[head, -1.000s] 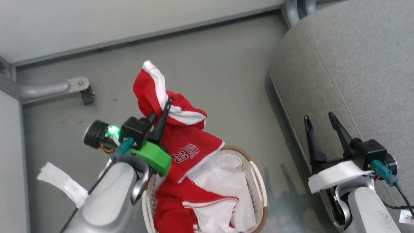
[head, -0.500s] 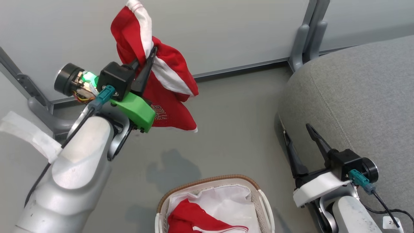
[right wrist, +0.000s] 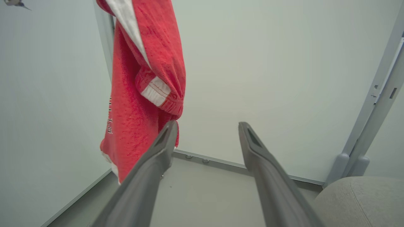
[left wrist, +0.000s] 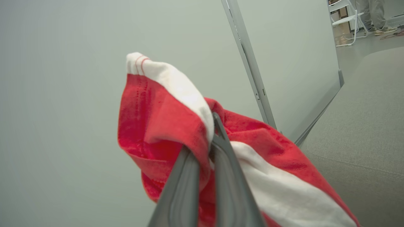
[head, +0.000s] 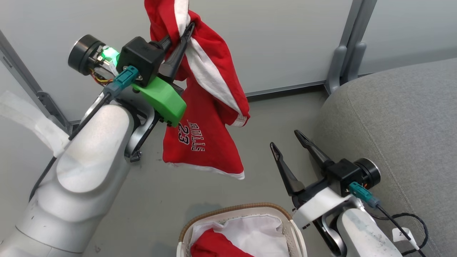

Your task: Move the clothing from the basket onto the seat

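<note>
- Seat (head: pixel 400 117): big grey upholstered block on your right side in the head view. Nothing red on it.
- Floor (head: pixel 278 117): grey, runs between the seat and the pale wall panels (head: pixel 285 43) behind.
- Left arm (head: pixel 89 160): raised, and its wrist with the green cover is up at the level of the wall panels.
- Clothing (head: pixel 203 142): one red garment with a white stripe, white hem trim and "BULLS 23" lettering. You have it in the air, hanging free above the floor, clear of the basket and off to the left of the seat, not touching it.
- Basket (head: pixel 228 208): on the floor at the bottom edge of the head view, brown woven rim, partly cut off by the frame. It sits below and nearer to you than the hanging garment.
- White liner cloth (head: pixel 257 232): bunched inside the basket.
- Second red garment (head: pixel 210 246): lies in the basket on the liner, left side.
- Right end effector (head: pixel 285 138): fingers spread wide, empty. It sits between the hanging garment and the seat's edge, apart from the garment.
- Left end effector (head: pixel 184 32): clamped tight on a bunched fold at the top of the hanging garment, red and white fabric pinched between the fingers.
</note>
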